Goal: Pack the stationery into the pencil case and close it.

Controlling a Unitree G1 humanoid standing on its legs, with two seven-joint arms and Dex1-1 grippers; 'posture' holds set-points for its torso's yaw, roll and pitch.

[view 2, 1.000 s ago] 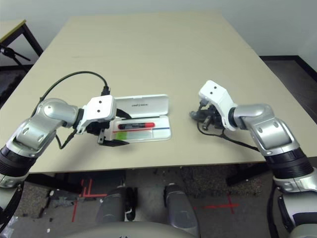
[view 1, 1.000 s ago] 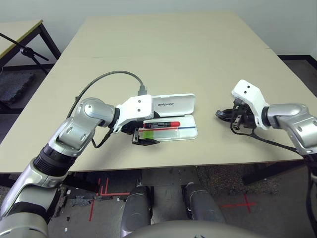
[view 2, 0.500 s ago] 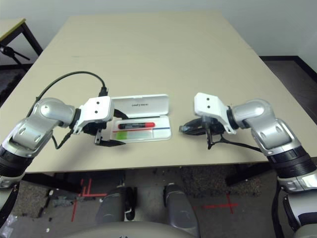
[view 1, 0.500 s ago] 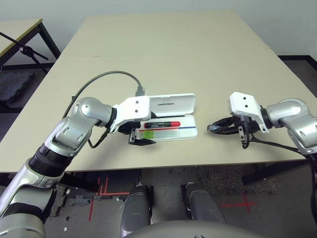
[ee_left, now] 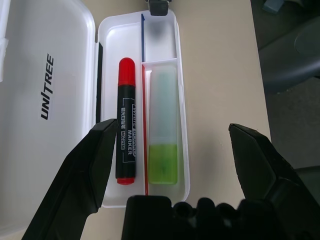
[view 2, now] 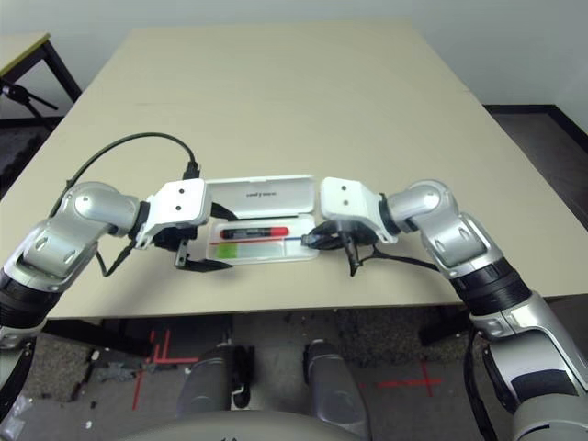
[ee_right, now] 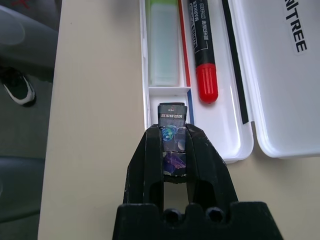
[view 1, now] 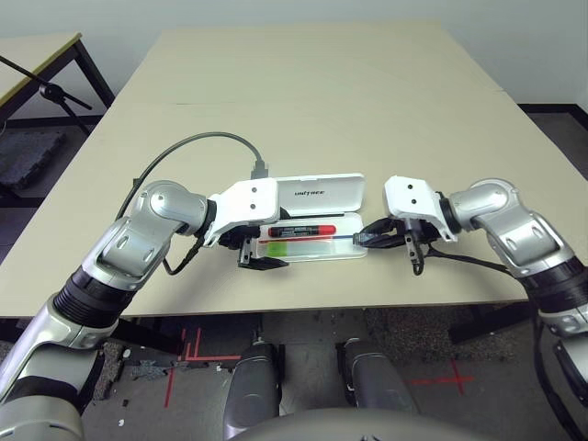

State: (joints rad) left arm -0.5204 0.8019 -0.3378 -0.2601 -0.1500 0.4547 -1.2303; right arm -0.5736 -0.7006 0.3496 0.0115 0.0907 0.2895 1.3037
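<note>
Fingers of the left gripper [view 1: 260, 260] stand spread wide at the nine o'clock end of the open pencil case [view 1: 354, 252], holding nothing. Its tray lies on the tan table [view 1: 303, 101], with the lid [view 1: 322, 190] folded flat toward twelve o'clock. Inside, the red marker [view 1: 301, 229] lies lengthwise nearest the lid, and the pale green stick [view 1: 296, 245] lies in the compartment at the six o'clock side. At the three o'clock end, the right gripper [ee_right: 172, 145] pinches a small dark block [ee_right: 172, 120] with a printed label, poised over the tray's end compartment.
</note>
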